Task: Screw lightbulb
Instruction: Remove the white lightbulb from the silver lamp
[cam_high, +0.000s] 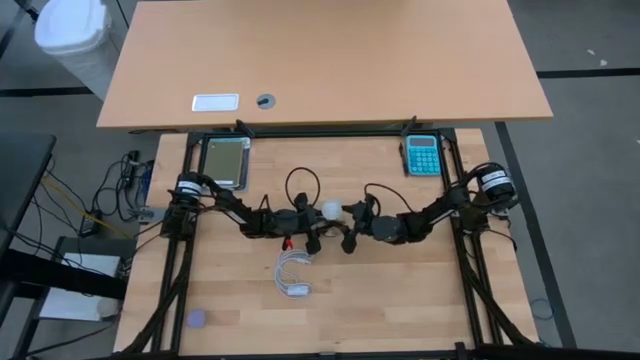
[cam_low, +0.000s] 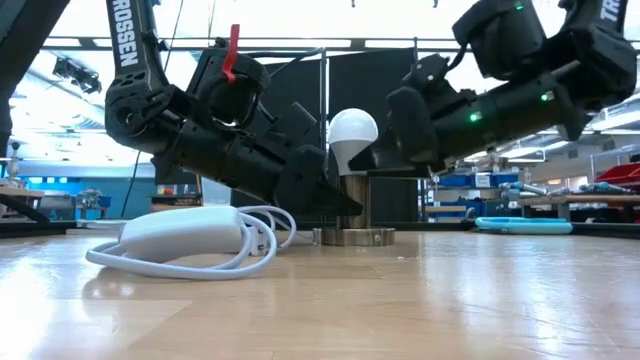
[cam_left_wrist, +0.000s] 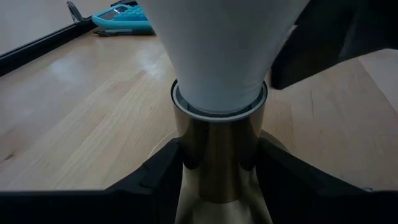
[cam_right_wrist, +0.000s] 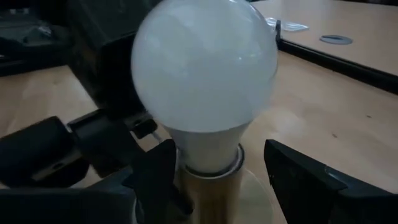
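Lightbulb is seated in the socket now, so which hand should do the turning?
Right. The right hand has its fingers either side of the lightbulb neck, apart from it. The left hand clamps the brass socket below, bracing it.

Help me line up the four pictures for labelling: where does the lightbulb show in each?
High view: lightbulb at table centre, between both arms.
Low view: centre, upright in the brass socket.
Left wrist view: top centre, tapering into the socket.
Right wrist view: fills the centre.
Shared landmark: the brass socket beneath it.
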